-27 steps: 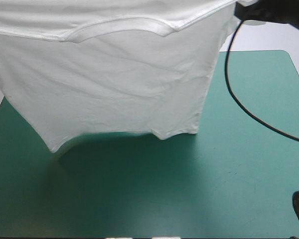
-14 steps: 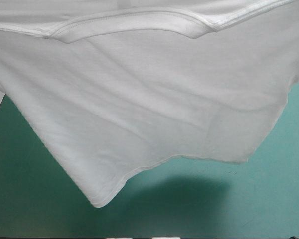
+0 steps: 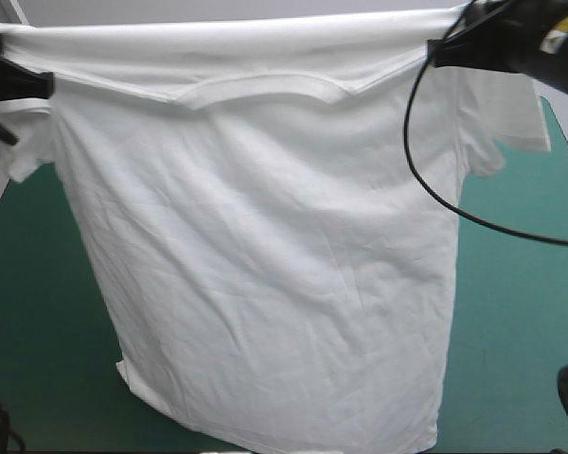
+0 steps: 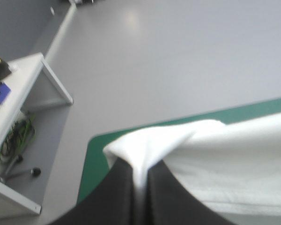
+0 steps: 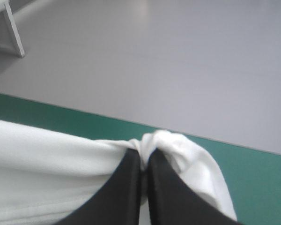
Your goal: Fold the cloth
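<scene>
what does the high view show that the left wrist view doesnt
Only the high view: the whole T-shirt hanging spread, with its collar and both sleeves, and the right jaws holding the other shoulder. Only the left wrist view: close up, the left jaws all but shut on a bunched fold of the shoulder, beside a rounded corner of the teal-green cover. Both: white cloth held up over that cover.

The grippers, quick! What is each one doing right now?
Left gripper: shut on the T-shirt, pinching one top corner.
Right gripper: shut on the T-shirt, pinching the other top corner.
</scene>
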